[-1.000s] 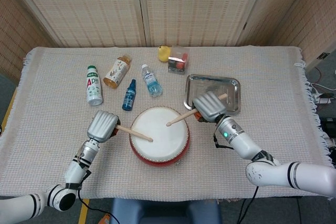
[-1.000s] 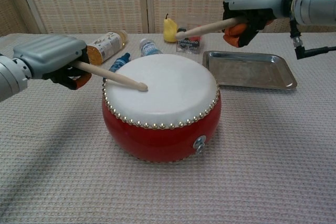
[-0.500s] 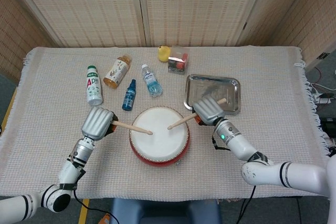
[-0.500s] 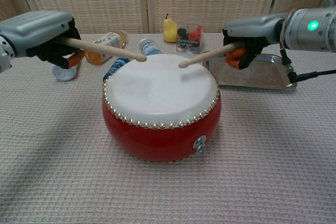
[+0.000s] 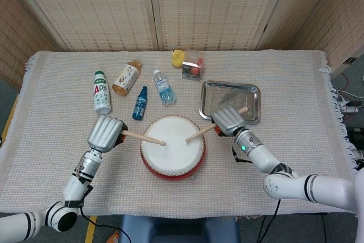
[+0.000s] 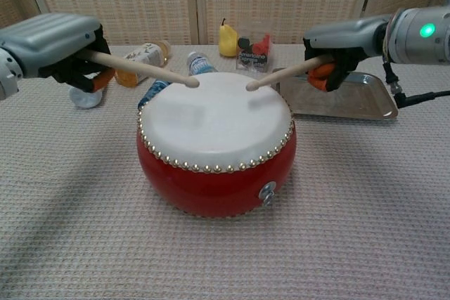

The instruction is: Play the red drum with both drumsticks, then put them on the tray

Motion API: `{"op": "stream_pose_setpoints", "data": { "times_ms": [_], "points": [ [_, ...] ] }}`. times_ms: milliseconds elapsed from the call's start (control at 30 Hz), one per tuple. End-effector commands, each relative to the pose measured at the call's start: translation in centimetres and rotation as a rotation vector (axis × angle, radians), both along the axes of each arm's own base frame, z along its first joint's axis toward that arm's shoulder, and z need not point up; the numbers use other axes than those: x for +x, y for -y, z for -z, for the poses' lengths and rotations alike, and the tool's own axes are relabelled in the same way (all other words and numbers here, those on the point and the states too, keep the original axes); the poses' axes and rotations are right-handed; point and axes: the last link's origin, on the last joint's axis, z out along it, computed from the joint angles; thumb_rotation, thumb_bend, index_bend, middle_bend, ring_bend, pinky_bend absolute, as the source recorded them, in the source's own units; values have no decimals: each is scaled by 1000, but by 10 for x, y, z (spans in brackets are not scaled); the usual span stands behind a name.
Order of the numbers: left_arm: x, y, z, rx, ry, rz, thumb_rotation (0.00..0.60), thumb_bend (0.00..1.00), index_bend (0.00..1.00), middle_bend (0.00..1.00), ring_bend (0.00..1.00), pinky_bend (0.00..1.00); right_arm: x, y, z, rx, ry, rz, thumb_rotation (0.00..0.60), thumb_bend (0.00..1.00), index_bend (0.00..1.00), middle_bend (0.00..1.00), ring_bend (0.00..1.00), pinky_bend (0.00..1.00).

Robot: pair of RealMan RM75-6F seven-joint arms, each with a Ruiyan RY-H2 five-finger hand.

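**Both sticks over the drumhead**

While my left hand [image 5: 106, 132] grips its drumstick [image 5: 143, 138] at lower left of the head view, my right hand [image 5: 227, 119] holds the other drumstick [image 5: 200, 132] just right of centre; on both hands the fingers are curled shut around the stick handles, orange pads showing under the grey backs in the chest view; the red drum [image 6: 215, 144] sits in the middle of the frame on the woven tablecloth [image 5: 296, 106], white skin up, brass studs round its rim; both stick tips are over the far half of the skin, close to each other but apart, and I cannot tell whether either touches it; the steel tray [image 5: 250, 91] lies just up and right of the drum, and my right hand overlaps its near left corner in the head view; toward the upper left lie a white AD bottle [image 5: 101, 92], an amber drink bottle [image 5: 127, 77], a small blue bottle [image 5: 140, 103] and a clear water bottle [image 5: 164, 87]; a yellow pear [image 5: 178, 57] and a clear snack box [image 5: 193, 64] sit at top centre.
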Motion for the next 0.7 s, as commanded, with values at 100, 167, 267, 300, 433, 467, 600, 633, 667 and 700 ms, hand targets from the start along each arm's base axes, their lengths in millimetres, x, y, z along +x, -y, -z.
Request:
{"op": "stream_pose_setpoints", "data": {
  "times_ms": [100,167,267,300,433,467,600,633,667,700],
  "points": [
    [5,3,-8,1,34,21,600,533,1000,1000,1000,1000,6,-1,7,-15,8,0,600,1000,1000,981,1000,1000],
    [1,2,7,-36,-9,9,600,533,1000,1000,1000,1000,18,-3,-9,-44,81,-16,600,1000,1000,981,1000,1000],
    [-5,-1,29,-76,-63,-10,600,532,1000,1000,1000,1000,26,-6,-28,-73,133,-39,600,1000,1000,981,1000,1000],
    [-8,-1,37,-87,-85,-17,600,532,1000,1000,1000,1000,28,-7,-32,-79,145,-42,600,1000,1000,981,1000,1000],
    [-16,-5,54,-92,-160,-34,600,533,1000,1000,1000,1000,28,-9,-41,-78,161,-36,600,1000,1000,981,1000,1000],
    [-16,-5,52,-84,-149,-36,600,534,1000,1000,1000,1000,26,-8,-39,-73,153,-32,600,1000,1000,981,1000,1000],
    [-8,-4,25,-24,-50,-21,600,535,1000,1000,1000,1000,10,-4,-18,-28,90,7,600,1000,1000,981,1000,1000],
    [-6,-3,18,-12,-30,-14,600,534,1000,1000,1000,1000,5,-2,-12,-18,68,13,600,1000,1000,981,1000,1000],
    [-3,-2,12,-2,-12,-6,600,534,1000,1000,1000,1000,1,-1,-6,-9,46,18,600,1000,1000,981,1000,1000],
    [0,-1,4,11,12,4,600,534,1000,1000,1000,1000,-4,0,1,2,17,24,600,1000,1000,981,1000,1000]
  ]
}}
